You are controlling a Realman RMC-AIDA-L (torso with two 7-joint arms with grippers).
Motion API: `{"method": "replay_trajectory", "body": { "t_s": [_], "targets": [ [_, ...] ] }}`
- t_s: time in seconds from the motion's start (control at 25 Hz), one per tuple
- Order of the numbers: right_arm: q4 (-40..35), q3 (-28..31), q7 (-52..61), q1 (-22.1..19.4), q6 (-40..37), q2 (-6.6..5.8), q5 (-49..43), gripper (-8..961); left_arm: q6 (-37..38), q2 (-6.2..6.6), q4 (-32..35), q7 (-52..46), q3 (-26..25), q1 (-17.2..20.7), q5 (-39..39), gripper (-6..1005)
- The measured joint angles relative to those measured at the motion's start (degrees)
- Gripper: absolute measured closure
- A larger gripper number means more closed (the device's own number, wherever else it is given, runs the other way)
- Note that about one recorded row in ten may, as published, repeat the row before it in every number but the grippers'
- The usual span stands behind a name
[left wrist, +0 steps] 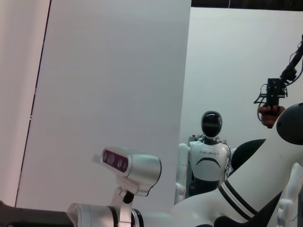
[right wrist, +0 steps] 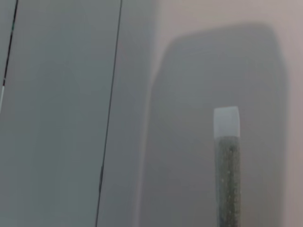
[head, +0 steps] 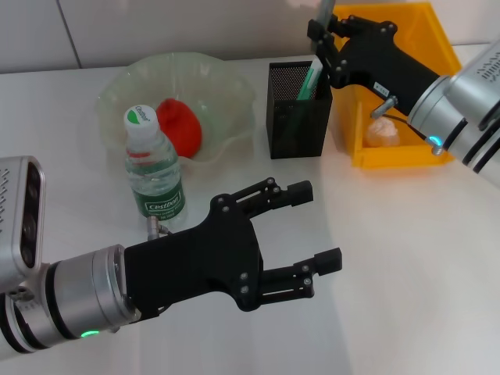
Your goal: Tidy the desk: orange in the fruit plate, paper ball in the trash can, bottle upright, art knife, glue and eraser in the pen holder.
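Right hand (head: 322, 35) clamped on a green stick (head: 310, 80) just above the pen holder (head: 298, 98) below it; left hand (head: 316, 229) fingers apart, bottle (head: 153, 169) upright behind it.

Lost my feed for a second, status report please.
Left tool open, hovering over desk. Right tool above pen holder, gripping a stick-shaped item. Orange in fruit plate, bottle upright. Nothing blocking.

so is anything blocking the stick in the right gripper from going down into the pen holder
Nothing visible does. The right gripper holds the grey-green stick just above the pen holder, at its open top, where only a green item leans inside.
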Motion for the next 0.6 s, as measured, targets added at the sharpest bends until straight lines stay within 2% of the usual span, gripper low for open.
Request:
{"method": "replay_trajectory", "body": {
  "t_s": [0.44, 0.6],
  "targets": [
    [1.60, -3.73, 0.16, 1.78, 7.64, -0.01, -0.24, 725, 0.11, -0.09, -0.36, 0.00, 0.00, -0.21, -0.04, 198],
    [2.11, -3.89, 0.01, 1.37, 6.22, 0.03, -0.22, 720, 0.23, -0.05, -0.36, -0.01, 0.00, -0.21, -0.02, 198]
  ]
}}
